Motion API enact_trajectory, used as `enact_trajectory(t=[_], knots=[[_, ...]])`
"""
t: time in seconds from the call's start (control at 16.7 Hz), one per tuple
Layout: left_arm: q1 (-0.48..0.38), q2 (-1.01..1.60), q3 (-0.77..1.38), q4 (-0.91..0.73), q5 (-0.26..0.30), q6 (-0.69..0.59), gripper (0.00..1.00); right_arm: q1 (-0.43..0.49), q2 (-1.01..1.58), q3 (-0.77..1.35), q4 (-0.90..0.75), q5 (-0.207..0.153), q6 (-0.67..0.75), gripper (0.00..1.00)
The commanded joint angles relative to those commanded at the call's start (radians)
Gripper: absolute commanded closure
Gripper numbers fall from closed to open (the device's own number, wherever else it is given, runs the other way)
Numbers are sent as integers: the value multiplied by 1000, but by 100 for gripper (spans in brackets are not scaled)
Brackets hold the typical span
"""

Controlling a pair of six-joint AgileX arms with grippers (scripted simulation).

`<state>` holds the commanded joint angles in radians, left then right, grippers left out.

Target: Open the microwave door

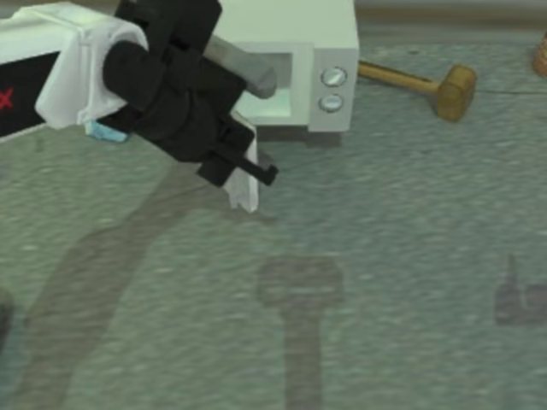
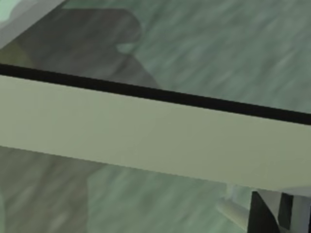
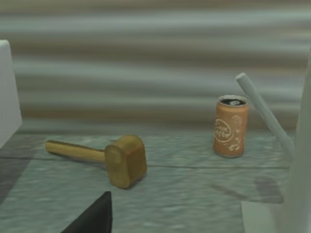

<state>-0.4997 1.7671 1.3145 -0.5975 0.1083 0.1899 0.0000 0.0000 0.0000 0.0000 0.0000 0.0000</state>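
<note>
Shadows of both arms streak the near part of the grey-green table (image 1: pixel 410 256). Further in, on the left, the left gripper (image 1: pixel 252 166) has its black fingers clamped narrowly on the free edge of the microwave door (image 1: pixel 246 175), which stands swung out from the cavity toward the near side. Behind it the microwave (image 1: pixel 320 51) sits at the far centre, its two grey knobs (image 1: pixel 333 77) facing forward. Right of it lies a wooden mallet (image 1: pixel 444 85), and an orange can (image 3: pixel 231 126) stands beyond. Right gripper: out of sight.
</note>
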Motion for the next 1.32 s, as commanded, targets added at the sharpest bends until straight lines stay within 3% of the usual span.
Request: enact_trajectory(t=[0.24,0.66,1.32], knots=[[1,-3,-6,-1,13,12,100,0,0,0,0,0,0,0],[63,-47,-52,-20,89,162,100,0,0,0,0,0,0,0],[64,-48,-53,-20,91,165,100,0,0,0,0,0,0,0]])
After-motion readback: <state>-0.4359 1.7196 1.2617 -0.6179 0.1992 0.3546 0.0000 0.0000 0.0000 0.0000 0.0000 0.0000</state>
